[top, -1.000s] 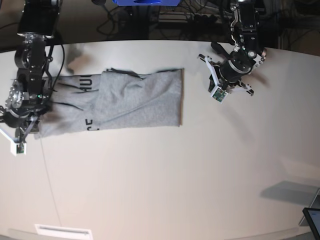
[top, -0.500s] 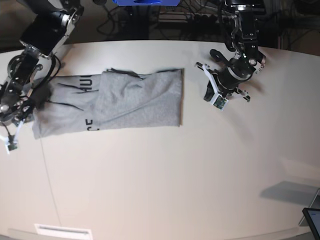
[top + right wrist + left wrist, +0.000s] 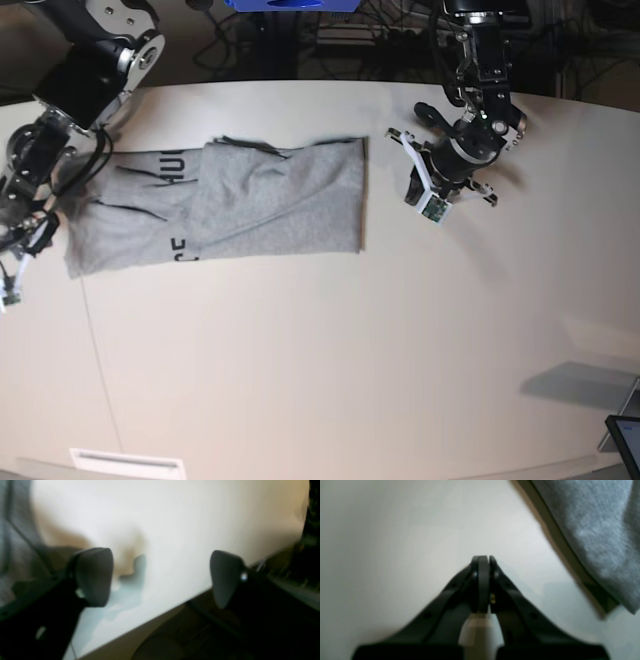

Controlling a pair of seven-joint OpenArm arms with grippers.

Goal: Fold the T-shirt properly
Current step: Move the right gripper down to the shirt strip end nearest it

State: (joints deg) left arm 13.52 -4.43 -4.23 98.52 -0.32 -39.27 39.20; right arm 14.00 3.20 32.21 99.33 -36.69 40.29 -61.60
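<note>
1. My left gripper (image 3: 483, 560) is pinched fully closed on nothing, well above the bare table (image 3: 320, 350).
2. My right gripper (image 3: 160, 577) stands spread wide and empty at the table's edge.
3. The T-shirt (image 3: 260, 205) lies folded lengthwise between my arms, black lettering showing near its right-arm end.

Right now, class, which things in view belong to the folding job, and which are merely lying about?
Belongs to the job:
T-shirt
left gripper
right gripper

Lying about:
table
white label
dark device at the table's corner
</note>
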